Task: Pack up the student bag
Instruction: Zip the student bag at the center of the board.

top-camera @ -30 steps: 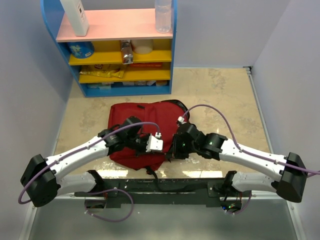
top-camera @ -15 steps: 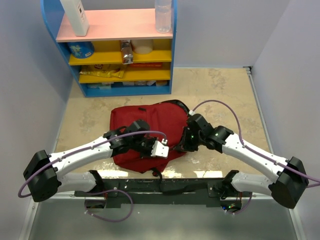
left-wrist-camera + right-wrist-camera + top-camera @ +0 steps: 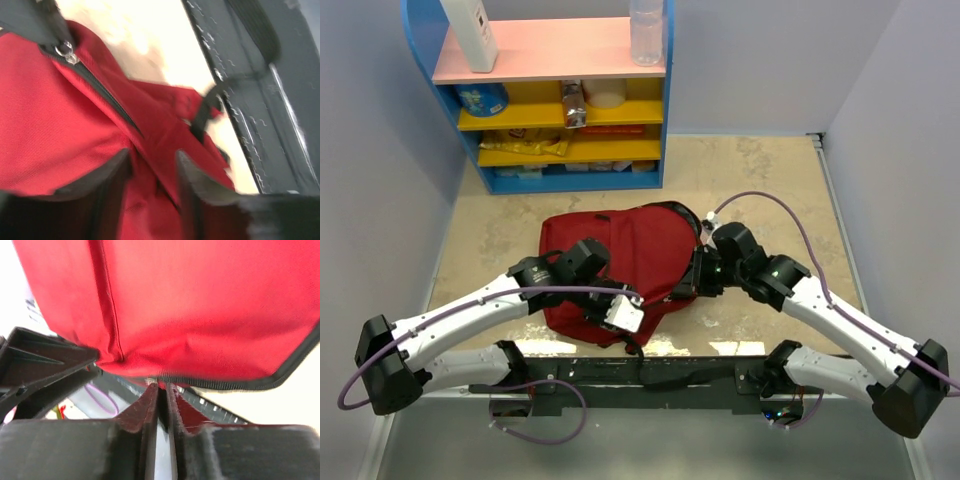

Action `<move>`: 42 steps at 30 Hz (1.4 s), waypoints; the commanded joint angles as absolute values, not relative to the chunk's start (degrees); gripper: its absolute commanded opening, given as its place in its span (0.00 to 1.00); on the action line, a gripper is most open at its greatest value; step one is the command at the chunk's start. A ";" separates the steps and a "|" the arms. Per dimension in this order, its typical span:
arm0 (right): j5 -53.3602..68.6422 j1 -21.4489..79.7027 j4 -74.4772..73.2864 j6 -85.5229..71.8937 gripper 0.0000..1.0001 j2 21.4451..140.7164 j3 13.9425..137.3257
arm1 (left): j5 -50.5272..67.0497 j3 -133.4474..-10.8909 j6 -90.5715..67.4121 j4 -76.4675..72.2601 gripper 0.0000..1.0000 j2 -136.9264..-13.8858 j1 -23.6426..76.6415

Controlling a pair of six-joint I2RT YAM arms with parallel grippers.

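The student bag (image 3: 630, 250), a dark red backpack, lies flat in the middle of the table. My left gripper (image 3: 623, 316) hangs over its near edge. In the left wrist view it (image 3: 152, 167) is open, with a fold of red fabric and the black zipper line (image 3: 107, 97) between the fingers (image 3: 116, 170) but not pinched. A black strap (image 3: 205, 107) trails off the bag's corner. My right gripper (image 3: 686, 286) is at the bag's right edge. In the right wrist view it (image 3: 162, 388) is shut to a thin slit, its tips touching the black-edged seam (image 3: 235, 385). Whether something thin is pinched there is hidden.
A blue shelf unit (image 3: 550, 95) stands against the back wall, with a white bottle (image 3: 470, 32), a clear bottle (image 3: 646, 30), a blue can (image 3: 483, 99) and packets on it. The black mounting rail (image 3: 650, 372) runs along the near table edge. Walls close in left and right.
The left gripper opened and drew back toward the bag's near edge. The right gripper slid rightward and farther along the bag's right edge, and the bag's right side now lies flatter.
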State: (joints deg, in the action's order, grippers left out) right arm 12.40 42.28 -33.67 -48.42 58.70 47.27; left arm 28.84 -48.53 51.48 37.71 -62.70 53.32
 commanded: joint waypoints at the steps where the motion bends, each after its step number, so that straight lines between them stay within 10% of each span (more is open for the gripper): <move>1: 14.47 39.90 -26.90 -45.08 0.22 55.99 45.45 | 26.99 -55.97 51.07 54.93 0.58 -63.01 53.44; 6: 16.44 39.99 -24.25 -47.28 0.48 53.27 42.54 | 26.72 -61.95 51.76 53.00 0.87 -63.10 53.44; 12: 5.01 39.81 -32.08 -48.68 0.42 50.54 45.88 | 31.46 -65.29 53.71 46.59 1.00 -65.91 53.79; 24: -21.78 39.81 -45.53 -55.53 0.41 36.14 51.33 | 34.27 -77.86 41.94 38.23 0.99 -86.38 59.15; 42: -26.63 39.82 -54.23 -59.76 0.38 24.79 48.60 | 47.55 -93.51 48.42 57.47 0.71 -107.31 59.15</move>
